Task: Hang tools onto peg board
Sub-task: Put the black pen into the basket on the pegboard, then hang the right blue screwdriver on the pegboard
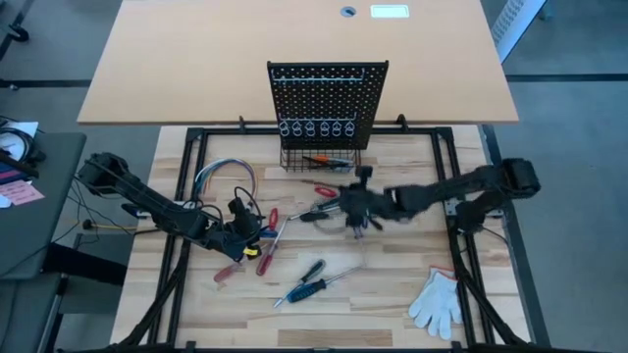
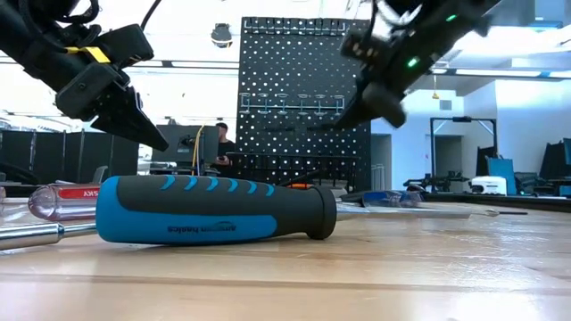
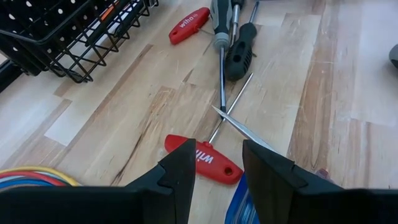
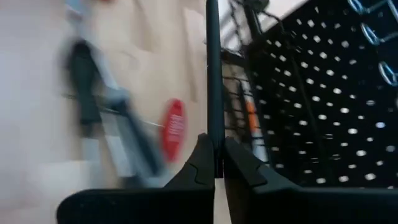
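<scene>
Left gripper (image 1: 243,227) sits at about 8 o'clock from table centre, over the cluster of red screwdrivers (image 1: 265,245). Left wrist view shows what the high view hides: fingers (image 3: 180,168) parted with a clear gap, nothing between them, a red-handled screwdriver (image 3: 204,160) lying on the wood right under the tips. It also catches the coloured wire bundle (image 3: 34,176) at the frame edge and a corner of the wire basket (image 3: 68,43).

Blue-handled screwdriver (image 1: 306,284) lies near 6 o'clock; the low view has it filling the foreground (image 2: 210,209), flat on the table, with a clear red-labelled handle (image 2: 62,201) behind it.

Right gripper (image 1: 355,208) is just right of centre, at 6 o'clock from the peg board (image 1: 327,98). High view is smeared there; right wrist view settles it: fingers pinched tight on a thin dark metal key (image 4: 212,74), which sticks straight out ahead of them, basket and board close alongside. Low view shows this gripper raised off the table in front of the board (image 2: 303,98).

A red-handled driver lies at 12 o'clock from table centre, just below the basket. White glove (image 1: 437,302) at 4 o'clock.

Surface: light wood table (image 1: 392,294) in a black frame, tan tabletop (image 1: 196,59) behind it. The room has grey floor and bright ceiling lights; a person (image 2: 221,147) is visible far back, left of the board.
</scene>
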Controlling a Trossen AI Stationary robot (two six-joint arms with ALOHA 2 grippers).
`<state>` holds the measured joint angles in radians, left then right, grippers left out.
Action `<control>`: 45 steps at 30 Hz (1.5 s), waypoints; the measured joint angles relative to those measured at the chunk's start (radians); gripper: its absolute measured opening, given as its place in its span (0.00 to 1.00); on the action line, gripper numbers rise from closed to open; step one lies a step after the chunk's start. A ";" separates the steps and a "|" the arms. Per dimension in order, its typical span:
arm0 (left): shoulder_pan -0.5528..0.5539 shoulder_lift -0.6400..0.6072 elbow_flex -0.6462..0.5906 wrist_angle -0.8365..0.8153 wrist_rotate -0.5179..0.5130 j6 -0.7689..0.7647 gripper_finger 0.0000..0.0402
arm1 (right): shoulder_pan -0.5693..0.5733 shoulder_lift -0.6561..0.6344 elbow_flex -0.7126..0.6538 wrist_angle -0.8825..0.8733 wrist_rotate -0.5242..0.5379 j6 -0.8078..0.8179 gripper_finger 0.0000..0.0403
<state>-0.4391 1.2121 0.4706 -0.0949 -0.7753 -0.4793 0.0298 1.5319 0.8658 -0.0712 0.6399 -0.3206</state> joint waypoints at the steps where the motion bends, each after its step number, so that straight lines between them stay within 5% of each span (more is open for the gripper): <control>1: 0.000 0.000 0.000 0.000 0.000 0.000 0.32 | -0.043 0.004 0.000 0.021 -0.028 -0.039 0.03; 7: 0.000 0.000 0.000 0.000 0.000 0.000 0.32 | -0.232 0.048 0.000 0.165 -0.184 -0.232 0.03; 12: 0.000 0.000 0.000 0.002 0.000 0.000 0.32 | -0.319 0.063 0.001 0.194 -0.206 -0.248 0.06; 24: 0.000 0.000 0.000 0.005 0.000 0.000 0.32 | -0.360 0.059 0.001 0.221 -0.252 -0.253 0.38; 34: 0.000 0.000 0.000 0.003 0.000 0.000 0.32 | -0.254 -0.001 0.001 0.172 -0.159 -0.140 0.43; 45: 0.000 0.000 0.000 0.002 0.000 -0.006 0.32 | 0.074 -0.039 0.001 0.098 -0.157 0.116 0.36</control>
<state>-0.4389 1.2118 0.4706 -0.0928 -0.7753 -0.4852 0.1043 1.4926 0.8672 0.0266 0.4828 -0.2042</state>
